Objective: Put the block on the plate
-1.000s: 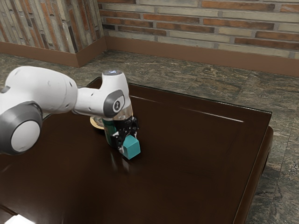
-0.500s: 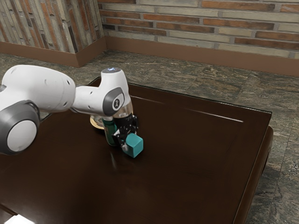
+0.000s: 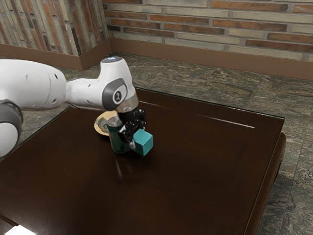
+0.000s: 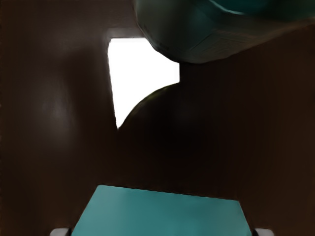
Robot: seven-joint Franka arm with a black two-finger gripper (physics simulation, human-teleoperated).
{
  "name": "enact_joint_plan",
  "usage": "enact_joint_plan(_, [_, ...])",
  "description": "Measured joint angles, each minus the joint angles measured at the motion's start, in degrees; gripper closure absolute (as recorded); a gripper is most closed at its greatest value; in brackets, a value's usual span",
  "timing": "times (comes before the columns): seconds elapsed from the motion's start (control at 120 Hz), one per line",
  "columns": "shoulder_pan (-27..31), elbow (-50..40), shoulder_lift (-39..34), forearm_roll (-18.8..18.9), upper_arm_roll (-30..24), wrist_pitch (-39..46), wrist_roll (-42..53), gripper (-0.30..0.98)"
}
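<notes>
Exterior view gives me the black two-finger gripper (image 3: 139,138) over the glossy dark-brown table (image 3: 195,181), its fingers (image 4: 60,232) parted only to the block's width and closed on opposite sides of the teal cube-shaped block (image 3: 144,143), just beside the green cylindrical can (image 3: 117,140) and off the round tan-rimmed plate (image 3: 99,128).

Well back beside the arm (image 3: 88,93), the exterior view looks down toward the wall (image 3: 195,27); the wrist view, close above, faces down, sharing block (image 3: 143,143), can (image 3: 116,137) and table (image 3: 195,186).
</notes>
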Motion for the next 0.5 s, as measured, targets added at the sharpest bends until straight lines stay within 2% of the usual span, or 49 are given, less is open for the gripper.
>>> enact_joint_plan(0.233, [-1.13, 9.09, -0.04, 2.19, 0.17, -3.94, -0.43, 0.29])
enact_joint_plan(0.35, [2.13, 13.02, 1.66, 2.88, -0.19, -5.13, 0.15, 0.29])
enact_joint_plan(0.5, [9.12, 18.70, 6.00, 3.31, -4.05, -5.74, 1.98, 0.29])
